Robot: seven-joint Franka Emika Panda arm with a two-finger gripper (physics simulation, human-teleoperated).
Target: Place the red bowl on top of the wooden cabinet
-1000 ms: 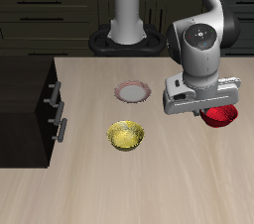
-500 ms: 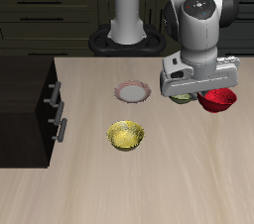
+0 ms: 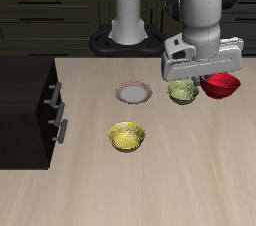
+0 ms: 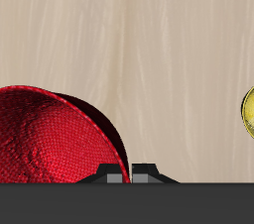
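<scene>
The red bowl (image 3: pixel 222 85) hangs in the air above the table, off to the side farthest from the wooden cabinet (image 3: pixel 24 98). My gripper (image 3: pixel 211 75) is shut on the bowl's rim, and its fingertips are mostly hidden behind the hand. In the wrist view the red bowl (image 4: pixel 48 135) fills the space beside the gripper (image 4: pixel 132 173), with its textured inside facing the camera. The cabinet is a dark box with a flat bare top and silver bar handles (image 3: pixel 58 112).
An olive-green bowl (image 3: pixel 183 91) sits on the table just beside and below the held bowl. A yellow bowl (image 3: pixel 127 136) lies nearer the front edge. A pale pink-rimmed dish (image 3: pixel 133 92) is mid-table. A yellow-green bowl's edge (image 4: pixel 248 111) shows in the wrist view.
The gripper has risen and drifted back with the red bowl in it. The olive-green bowl, hidden behind the hand before, now shows fully.
</scene>
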